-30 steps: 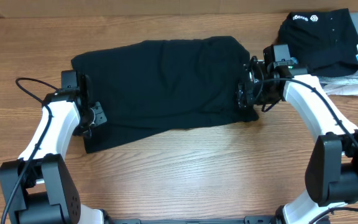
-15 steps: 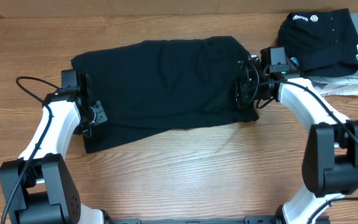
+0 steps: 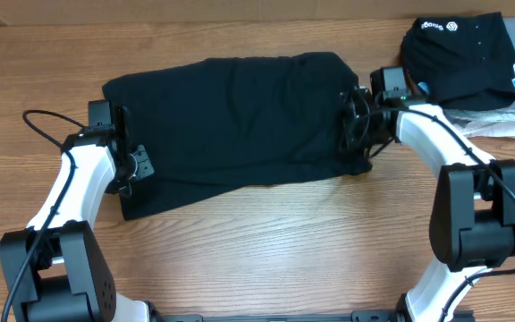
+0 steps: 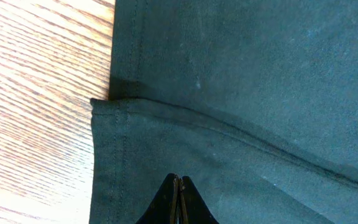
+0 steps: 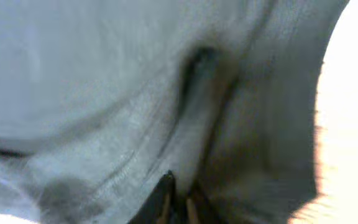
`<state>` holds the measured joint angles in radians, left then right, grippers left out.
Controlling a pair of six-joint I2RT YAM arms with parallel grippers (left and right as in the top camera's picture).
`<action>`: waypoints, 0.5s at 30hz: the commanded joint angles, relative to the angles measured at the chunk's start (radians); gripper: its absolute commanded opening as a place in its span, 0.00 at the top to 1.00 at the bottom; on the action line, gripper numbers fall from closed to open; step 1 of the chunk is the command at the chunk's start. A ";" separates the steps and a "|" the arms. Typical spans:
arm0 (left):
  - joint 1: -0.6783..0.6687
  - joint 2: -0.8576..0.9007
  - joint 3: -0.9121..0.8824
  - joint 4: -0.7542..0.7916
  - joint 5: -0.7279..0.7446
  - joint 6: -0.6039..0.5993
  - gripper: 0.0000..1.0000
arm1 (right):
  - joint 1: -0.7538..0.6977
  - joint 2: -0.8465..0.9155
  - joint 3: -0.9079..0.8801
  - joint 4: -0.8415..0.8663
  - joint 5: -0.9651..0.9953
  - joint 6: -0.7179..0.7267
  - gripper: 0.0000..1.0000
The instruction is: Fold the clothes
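Note:
The clothes (image 3: 231, 125), a plain black T-shirt, lie folded into a wide band across the middle of the table. My left gripper (image 3: 131, 173) is at the shirt's near-left corner. In the left wrist view its jaws (image 4: 178, 179) are pressed together, tips a little above the black fabric (image 4: 247, 93) just inside the stitched hem. My right gripper (image 3: 354, 134) is at the shirt's right edge. The right wrist view is blurred, but its jaws (image 5: 178, 186) are nearly together with a ridge of the fabric (image 5: 104, 93) between them.
A folded black garment with a white logo (image 3: 459, 58) lies at the back right, on top of folded grey and white pieces (image 3: 499, 121). Bare wooden table (image 3: 266, 241) runs along the near side of the shirt.
My right gripper has shifted slightly toward the shirt's right edge and closed from wide open onto the fabric. The left arm and the shirt have stayed put.

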<state>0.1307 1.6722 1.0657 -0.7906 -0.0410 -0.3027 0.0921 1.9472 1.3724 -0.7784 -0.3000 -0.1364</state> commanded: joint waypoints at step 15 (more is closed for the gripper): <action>-0.007 -0.018 0.100 -0.103 -0.053 0.034 0.96 | 0.006 0.002 0.296 -0.084 -0.009 -0.002 0.96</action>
<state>0.1307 1.6718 1.1454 -0.9047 -0.0509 -0.2867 0.0940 1.9480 1.6459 -0.8948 -0.3073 -0.1322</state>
